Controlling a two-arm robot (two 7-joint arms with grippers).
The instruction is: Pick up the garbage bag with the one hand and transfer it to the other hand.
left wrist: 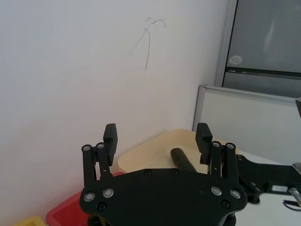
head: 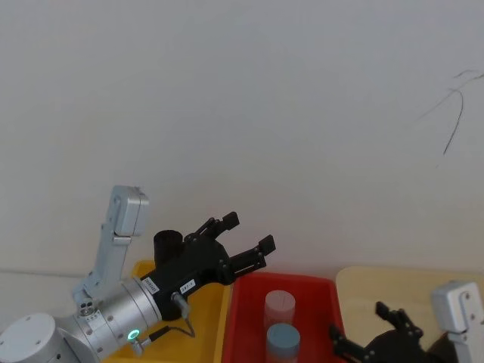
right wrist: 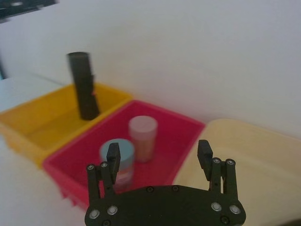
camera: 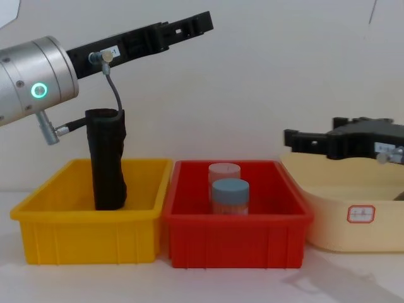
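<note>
Garbage bag [camera: 108, 161]: black crinkled roll, upright in yellow bin [camera: 88, 233]; small red mark, unreadable.
Left gripper [head: 249, 231]: raised above the bag, fingers apart, empty.
Right gripper [right wrist: 158, 149]: over cream basin [camera: 328, 221], fingers apart.

Left arm: your fat silver link [camera: 31, 76], green ring lit, comes in from the lower left and slopes up and forward.
Left gripper [head: 249, 231]: you have it raised high over the left side of the table [camera: 353, 278], tilted upward toward the wall, fingers spread wide.
Left cable [camera: 113, 82]: grey, looping down from the gripper body to the silver link.
Right arm: your white-grey link [head: 457, 310] sits low on the right.
Right gripper [head: 359, 321]: lower than the left one, over the table's right side, about level, pointing inward, fingers parted.
</note>
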